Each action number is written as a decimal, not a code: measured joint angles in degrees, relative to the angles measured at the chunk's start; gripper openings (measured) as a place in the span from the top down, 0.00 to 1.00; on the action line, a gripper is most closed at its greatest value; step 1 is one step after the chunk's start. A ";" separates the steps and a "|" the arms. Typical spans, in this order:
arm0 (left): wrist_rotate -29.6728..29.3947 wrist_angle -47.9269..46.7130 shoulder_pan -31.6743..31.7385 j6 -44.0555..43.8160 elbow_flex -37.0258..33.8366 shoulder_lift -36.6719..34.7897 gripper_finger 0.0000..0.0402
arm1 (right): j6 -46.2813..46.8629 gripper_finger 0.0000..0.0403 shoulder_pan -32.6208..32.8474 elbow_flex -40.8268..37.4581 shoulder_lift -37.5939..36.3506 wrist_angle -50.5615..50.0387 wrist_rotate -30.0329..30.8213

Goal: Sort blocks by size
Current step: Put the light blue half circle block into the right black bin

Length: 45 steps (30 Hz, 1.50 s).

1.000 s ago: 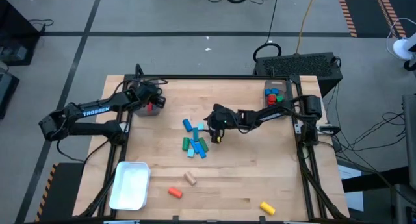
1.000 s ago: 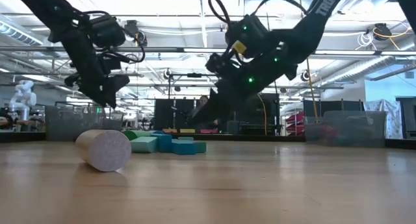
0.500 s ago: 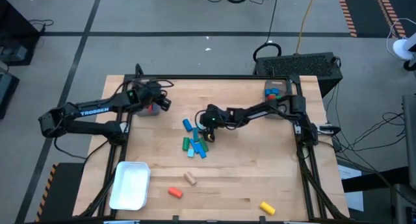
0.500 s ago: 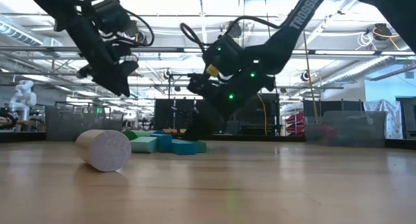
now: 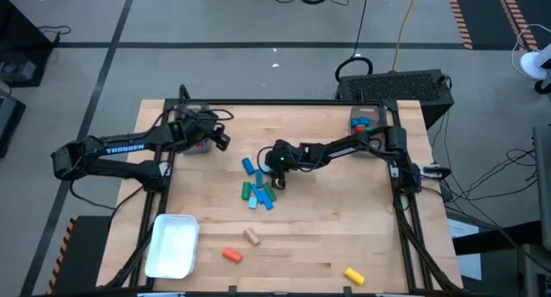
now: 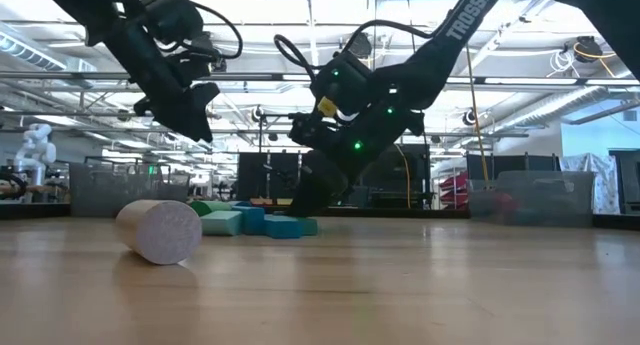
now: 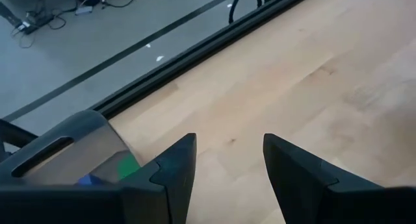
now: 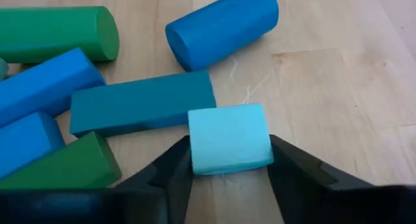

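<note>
A pile of blue, green and teal blocks (image 5: 258, 190) lies at the table's middle. In the right wrist view it holds a blue cylinder (image 8: 222, 28), a teal bar (image 8: 142, 102) and a green cylinder (image 8: 55, 33). My right gripper (image 8: 229, 149) is down at the pile's far right side, shut on a light blue cube (image 8: 229, 136). My left gripper (image 7: 227, 162) is open and empty, raised above the table beside the clear bin (image 5: 198, 143) at the far left. An orange block (image 5: 231, 255), a tan cylinder (image 5: 251, 237) and a yellow block (image 5: 354, 275) lie apart near the front. My right gripper pinches the light blue cube by two opposite sides (image 8: 192, 146) between its two fingers. The fingers come slanting down from the table's right. The cube sits flat on the table, next to the teal bar's end.
A second clear bin (image 5: 362, 123) with red, blue and green blocks stands at the far right corner. A white tray (image 5: 172, 245) lies at the front left. The left bin shows in the left wrist view (image 7: 65, 143) with green and blue blocks inside.
My right gripper has gone toward the table's left and down onto the block pile, then stayed there. My left gripper has moved a little toward the table's right, away from the left bin, and risen slightly.
</note>
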 joint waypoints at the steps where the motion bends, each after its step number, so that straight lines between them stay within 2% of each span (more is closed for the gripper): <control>1: 0.04 -0.02 0.00 0.02 0.00 0.00 0.55 | 0.00 0.62 0.00 0.00 -0.02 0.00 0.05; 7: 0.07 -0.11 0.02 0.04 0.00 0.00 0.55 | -1.16 0.65 0.00 -0.09 -0.83 -0.72 0.33; 13: 0.15 -0.22 0.04 0.05 0.00 0.00 0.55 | -6.34 0.65 0.02 -0.28 -4.30 -6.75 0.80; 15: 0.19 -0.22 0.00 0.03 0.00 0.00 0.55 | -8.80 0.65 0.02 -0.24 -5.85 -8.54 -0.86; 20: 0.46 -0.24 -0.26 0.00 0.00 0.00 0.55 | -13.89 0.65 -0.11 -0.78 -9.69 -14.00 -9.51; 24: 0.63 -0.22 -0.86 0.04 -0.02 0.00 0.55 | -16.44 0.64 -0.09 -2.83 -14.05 -18.63 -13.30; 32: 0.66 -0.22 -1.46 -0.04 -0.02 0.00 0.55 | -15.64 0.64 -1.16 -10.44 -26.71 -24.77 -14.02; 38: 0.65 -0.22 -1.46 -0.11 -0.05 0.00 0.55 | -9.73 0.64 -2.93 -17.00 -38.34 -29.97 -5.48; 45: 0.65 0.04 -1.46 -0.43 -0.07 0.00 0.55 | 0.62 0.63 -3.45 -21.06 -50.69 -40.05 11.09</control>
